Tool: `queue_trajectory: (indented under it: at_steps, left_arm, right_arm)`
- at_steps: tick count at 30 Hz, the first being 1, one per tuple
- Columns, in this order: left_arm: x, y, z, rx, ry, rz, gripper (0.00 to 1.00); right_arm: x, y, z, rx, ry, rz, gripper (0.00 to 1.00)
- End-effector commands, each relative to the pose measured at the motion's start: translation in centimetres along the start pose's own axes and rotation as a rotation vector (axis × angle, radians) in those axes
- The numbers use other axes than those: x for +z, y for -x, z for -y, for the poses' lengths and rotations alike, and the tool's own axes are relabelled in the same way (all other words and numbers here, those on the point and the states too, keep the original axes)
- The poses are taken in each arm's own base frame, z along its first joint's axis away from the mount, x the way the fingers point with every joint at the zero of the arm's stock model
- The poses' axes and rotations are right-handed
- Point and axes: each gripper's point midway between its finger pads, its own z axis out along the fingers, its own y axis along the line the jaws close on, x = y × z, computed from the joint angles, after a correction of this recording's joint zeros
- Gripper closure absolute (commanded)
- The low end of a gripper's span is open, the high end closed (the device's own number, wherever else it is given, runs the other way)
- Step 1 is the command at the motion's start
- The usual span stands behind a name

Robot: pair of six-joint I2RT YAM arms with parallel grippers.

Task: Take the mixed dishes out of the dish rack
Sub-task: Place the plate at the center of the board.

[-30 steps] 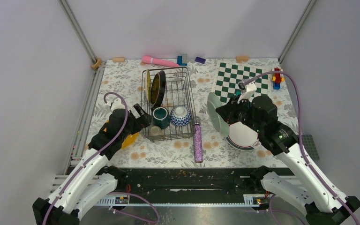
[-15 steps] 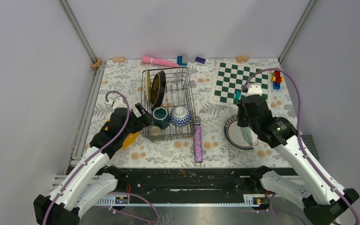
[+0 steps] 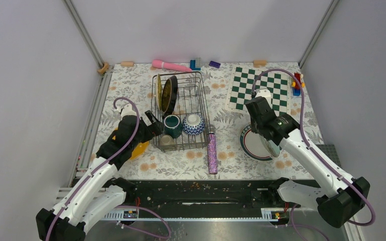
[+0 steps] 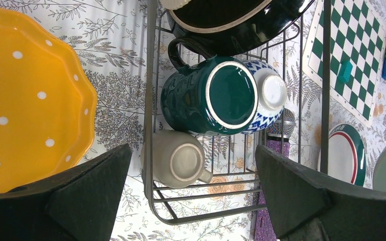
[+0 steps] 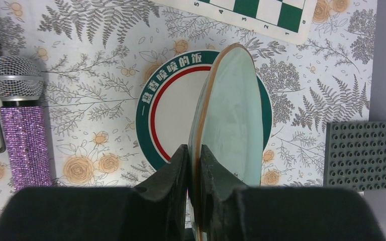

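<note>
The black wire dish rack holds a yellow plate and a dark plate upright at its back left. It also holds a dark teal mug, a patterned bowl and a small greyish cup. My left gripper is open and empty at the rack's near left corner, with the cup below and beyond its jaws. A yellow dotted plate lies left of the rack. My right gripper is shut on a pale green plate, held on edge over the white green-red rimmed plate on the table.
A glittery purple cylinder lies just right of the rack. The green-white chessboard is at the back right, with a small toy beside it. A grey studded plate lies right of the white plate. A pink object lies along the back edge.
My right arm has carried the pale green plate rightwards, turned it edge-on and lowered it over the white plate. The left arm has hardly moved.
</note>
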Motion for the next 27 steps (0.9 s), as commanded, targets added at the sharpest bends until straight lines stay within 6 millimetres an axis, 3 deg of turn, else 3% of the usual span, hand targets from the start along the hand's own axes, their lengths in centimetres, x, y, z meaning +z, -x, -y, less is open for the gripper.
queue_trajectory:
  at_steps: [1, 11, 27]
  left_arm:
    - [0.2, 1.3, 0.7, 0.007, -0.020, 0.052, 0.01]
    - [0.5, 1.2, 0.2, 0.010, 0.001, 0.051, 0.01]
    - [0.5, 1.4, -0.4, 0.007, 0.032, 0.063, 0.01]
  right_arm:
    - [-0.1, 2.9, 0.9, 0.031, -0.078, 0.079, 1.00]
    - [1.6, 2.2, 1.0, 0.016, -0.150, 0.052, 1.00]
    - [4.6, 0.1, -1.0, -0.064, -0.222, -0.048, 1.00]
